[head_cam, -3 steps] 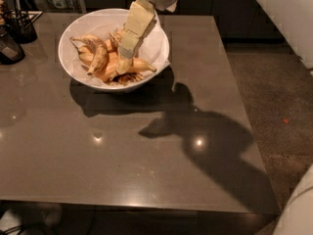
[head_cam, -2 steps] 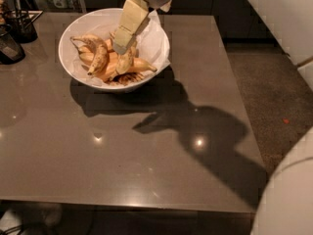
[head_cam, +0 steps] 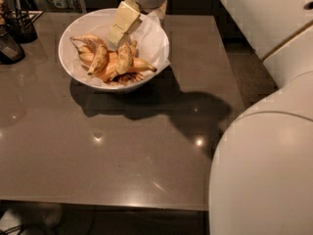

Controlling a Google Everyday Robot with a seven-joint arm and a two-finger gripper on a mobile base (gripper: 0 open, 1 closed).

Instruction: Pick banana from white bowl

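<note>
The white bowl (head_cam: 156,38) stands at the back left of the grey table and is lined with white paper. Several yellow, brown-speckled bananas lie in it. A short curved banana (head_cam: 124,58) stands out in the middle, with another banana (head_cam: 100,57) to its left. My gripper (head_cam: 114,39) reaches down from the top edge into the bowl. Its cream tip is between these two bananas, at or just above them. I cannot see anything held in it.
Small dark containers (head_cam: 11,45) stand at the table's (head_cam: 122,151) far left edge. My white arm housing (head_cam: 264,170) fills the lower right and covers the table's right front corner. Dark floor (head_cam: 244,67) lies to the right of the table.
The gripper tip has moved a little left and toward the back of the bowl. The white arm housing at the lower right has grown much larger in view. The bowl has not moved.
</note>
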